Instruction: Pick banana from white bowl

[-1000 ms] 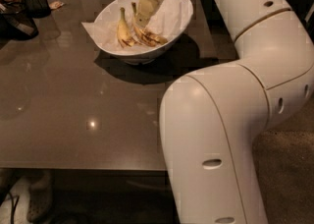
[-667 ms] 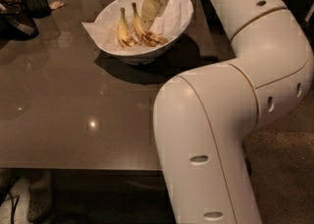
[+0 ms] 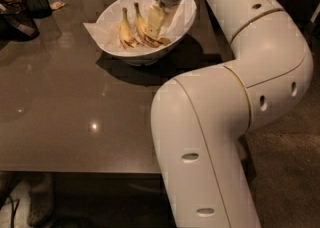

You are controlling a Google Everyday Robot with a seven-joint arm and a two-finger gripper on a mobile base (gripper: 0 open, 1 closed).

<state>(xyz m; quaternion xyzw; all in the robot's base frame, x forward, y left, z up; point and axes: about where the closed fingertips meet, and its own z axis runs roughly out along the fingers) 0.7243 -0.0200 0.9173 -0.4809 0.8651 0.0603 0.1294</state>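
Cream pincer (image 3: 155, 21) over yellow, brown-streaked banana (image 3: 139, 22) in glossy white bowl (image 3: 146, 58) on grey-brown table (image 3: 75, 117).

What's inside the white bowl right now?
The white bowl holds crinkled white paper, a stubby banana and the streaked banana beside it. The gripper is down in the bowl, covering the streaked banana's middle and whatever lies beneath.

light: dim room, seems lit from above | glare: small bright spot on the dark table (image 3: 75, 97), fainter one far left | shadow: dark pool under the white bowl (image 3: 186, 17), spreading front-right | gripper (image 3: 156, 22) down inside the bowl, tinted yellowish | far corners nearly black
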